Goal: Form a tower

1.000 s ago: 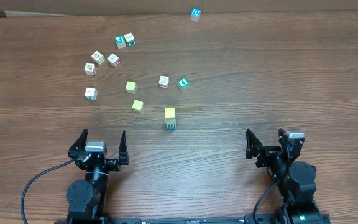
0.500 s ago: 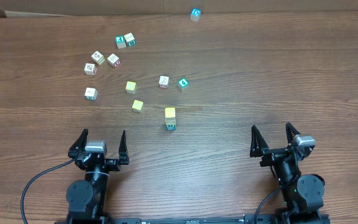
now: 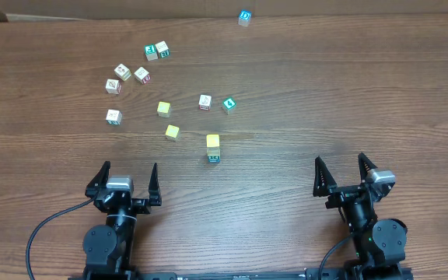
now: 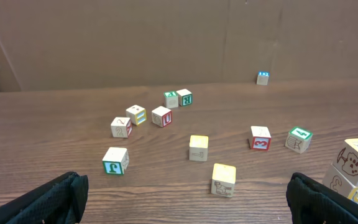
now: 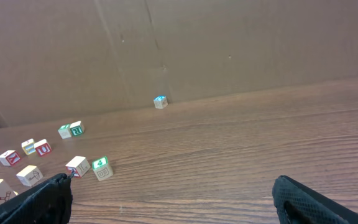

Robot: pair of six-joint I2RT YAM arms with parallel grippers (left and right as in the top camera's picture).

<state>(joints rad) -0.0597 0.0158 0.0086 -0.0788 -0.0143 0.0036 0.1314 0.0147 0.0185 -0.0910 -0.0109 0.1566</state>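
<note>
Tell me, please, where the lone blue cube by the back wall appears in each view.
Overhead: blue cube at the top edge, right of centre.
Left wrist: cube upper right, by the wall.
Right wrist: cube left of centre, by the wall.
Shared landmark: the green 4 cube.

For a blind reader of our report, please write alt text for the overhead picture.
A narrow stack of small wooden toy cubes, yellow on top, stands on the brown wooden table, loose cubes scattered beyond it. The black left gripper and black right gripper sit open in front, touching nothing.
</note>
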